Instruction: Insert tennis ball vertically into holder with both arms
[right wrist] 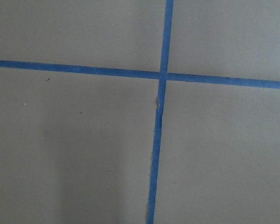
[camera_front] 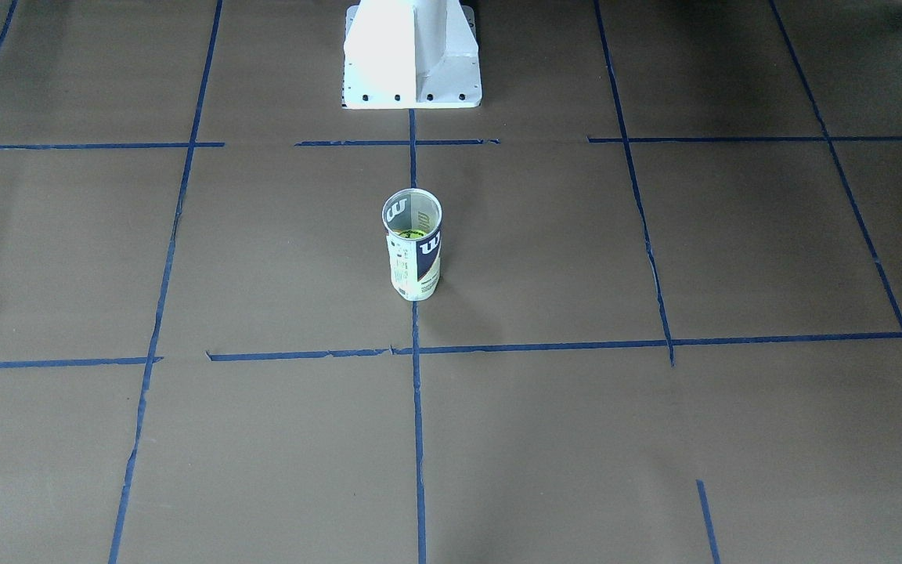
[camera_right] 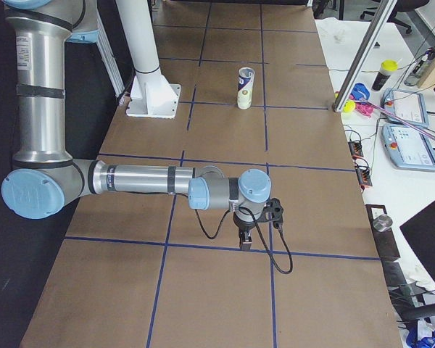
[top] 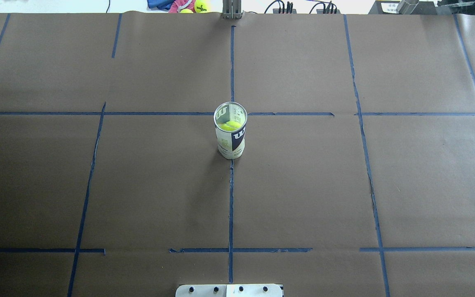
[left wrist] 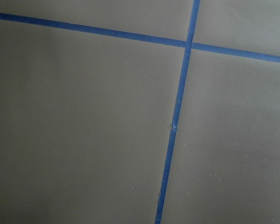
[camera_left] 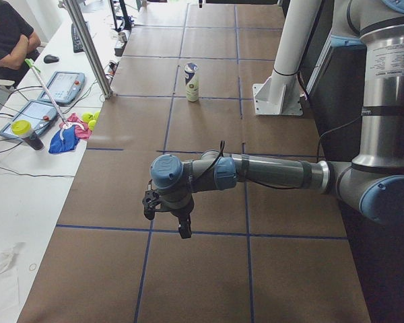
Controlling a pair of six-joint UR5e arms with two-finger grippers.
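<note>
A: Entry one. What is the bench [top: 138, 185] like?
B: Matte brown paper, flat, cut into rectangles by blue tape lines [top: 231, 206] that are ragged in places. A white metal pedestal [camera_front: 412, 55] is bolted at the robot's edge.
A: And the holder [top: 230, 130]?
B: A clear plastic cylinder with a white and navy label, a thin metal rim and its mouth open upward. It stands upright on the centre tape line, mid-bench, well apart from both arms.
A: Where is the tennis ball [top: 229, 126]?
B: Fuzzy, yellow-green, round. It is inside the holder, below the rim, seen down through the mouth. Depth: cannot tell.
A: What of the left gripper [camera_left: 167, 214]?
B: Black, on a silver-grey arm with blue joint caps. It hangs pointing down above bare paper near a tape crossing, not touching it. How far it is open: cannot tell, side view only. Its wrist camera shows just paper and tape.
A: And the right gripper [camera_right: 257, 226]?
B: Same build and posture at the opposite end of the bench, over a tape line. Its opening cannot be judged either.
</note>
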